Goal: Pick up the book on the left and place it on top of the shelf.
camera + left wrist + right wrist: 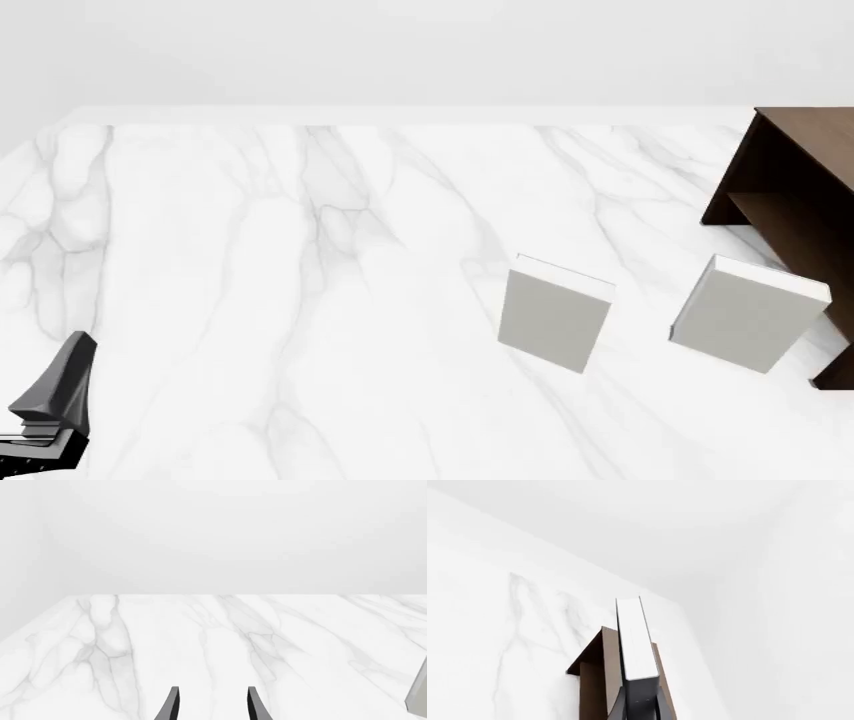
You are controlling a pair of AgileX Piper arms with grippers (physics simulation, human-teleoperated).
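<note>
Your right pincer (640, 705) is clamped on the book (635, 640), which stands edge-up between its fingers, with the shelf (594, 670) just beyond and beneath it. Your left pincer (212, 707) hangs parted over bare counter (200, 640), holding nothing. Two pale books (555, 312) (747, 312) stand ahead of it, off to its right.

The left gripper (212, 706) shows 2 dark fingers (171, 705) with a clear gap between them and nothing in it, above the white marble desk (200, 645). A grey object's edge (418, 695) is cut off at the frame border.
</note>
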